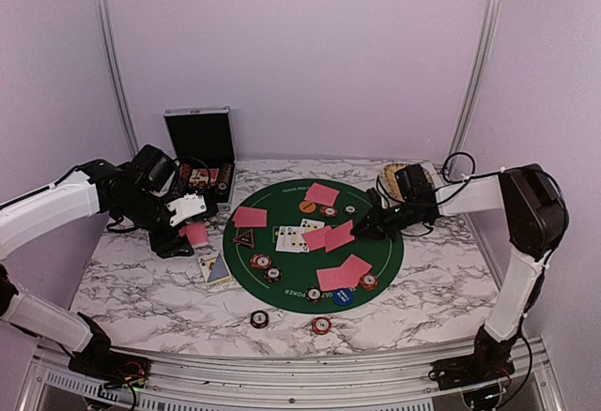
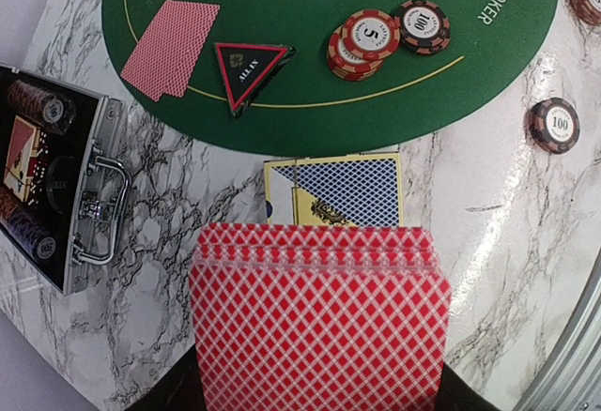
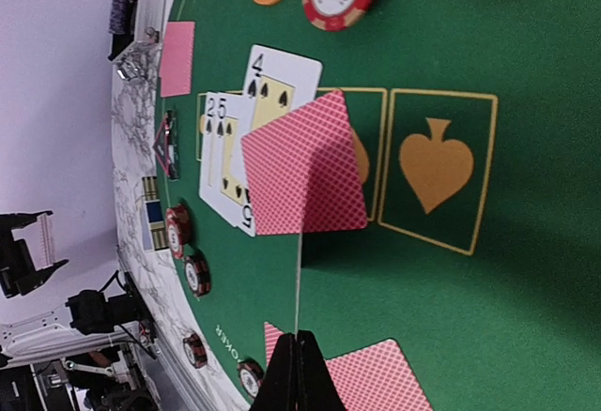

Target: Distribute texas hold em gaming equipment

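While the left end effector [image 1: 194, 228] and right end effector [image 3: 299, 373] each grip cards, chips [image 2: 368, 38] and more cards lie on the green mat [image 1: 380, 253].
Left one clamps a deck of red-backed cards [image 2: 317, 317] above the marble tabletop [image 1: 141, 289], near a blue-backed card box [image 2: 346, 190] and the black case [image 1: 199, 139]. Right one pinches a single card [image 3: 299, 280] edge-on over the mat, beside three face-up spades [image 3: 230, 148]; a triangular marker [image 2: 249, 66] lies at the mat's edge.

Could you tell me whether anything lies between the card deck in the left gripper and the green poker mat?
Only a blue-backed card pack lies flat on the marble between the red-backed deck in the left gripper and the green mat; the deck is held above it.
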You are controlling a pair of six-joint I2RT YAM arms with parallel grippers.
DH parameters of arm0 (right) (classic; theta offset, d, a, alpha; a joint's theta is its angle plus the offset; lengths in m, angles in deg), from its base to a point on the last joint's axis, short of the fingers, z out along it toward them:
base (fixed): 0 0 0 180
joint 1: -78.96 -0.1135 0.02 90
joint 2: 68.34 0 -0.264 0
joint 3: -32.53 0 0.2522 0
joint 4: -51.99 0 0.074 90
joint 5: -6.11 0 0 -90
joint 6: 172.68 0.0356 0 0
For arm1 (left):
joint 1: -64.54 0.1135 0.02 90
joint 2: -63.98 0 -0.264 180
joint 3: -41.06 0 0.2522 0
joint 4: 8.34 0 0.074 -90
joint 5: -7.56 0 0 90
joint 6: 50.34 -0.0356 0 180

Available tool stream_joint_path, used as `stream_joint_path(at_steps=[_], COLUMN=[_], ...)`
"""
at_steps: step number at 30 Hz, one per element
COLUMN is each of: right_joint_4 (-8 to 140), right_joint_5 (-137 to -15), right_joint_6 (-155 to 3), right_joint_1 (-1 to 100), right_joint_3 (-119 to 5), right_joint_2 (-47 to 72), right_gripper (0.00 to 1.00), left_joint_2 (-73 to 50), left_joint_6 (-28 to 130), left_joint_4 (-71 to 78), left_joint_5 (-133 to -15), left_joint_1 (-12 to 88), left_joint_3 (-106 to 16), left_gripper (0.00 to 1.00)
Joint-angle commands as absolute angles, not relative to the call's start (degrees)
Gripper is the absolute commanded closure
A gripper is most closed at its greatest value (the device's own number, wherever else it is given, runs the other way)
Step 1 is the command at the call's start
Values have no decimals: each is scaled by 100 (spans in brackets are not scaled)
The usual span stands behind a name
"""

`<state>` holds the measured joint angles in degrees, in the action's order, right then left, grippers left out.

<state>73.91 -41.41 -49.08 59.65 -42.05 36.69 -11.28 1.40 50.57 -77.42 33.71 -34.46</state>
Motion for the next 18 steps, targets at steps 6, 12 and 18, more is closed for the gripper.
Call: stream_joint_path(at_steps=[6,12,18], right_joint_4=[8171,8746,8911], right_joint_5=[-4856,-5460,-5672], right_joint_6=[-5576,-5932,-6039], right_joint_1=[6007,6007,6000], right_joint_3=[-4780,-5013,-4987], right_joint_2=[4195,4322,4265], right_gripper=[100,93,68], left_joint_2=[-846,-765,-930], left_joint_6=[-72,-135,-23], left_joint_4=[4734,4386,3971], left_joint_5=[-7595,-7522,-7446], left_joint_1=[4036,4401,4864], left_joint_3=[-3191,-2862,-2579], left_gripper=[100,100,100])
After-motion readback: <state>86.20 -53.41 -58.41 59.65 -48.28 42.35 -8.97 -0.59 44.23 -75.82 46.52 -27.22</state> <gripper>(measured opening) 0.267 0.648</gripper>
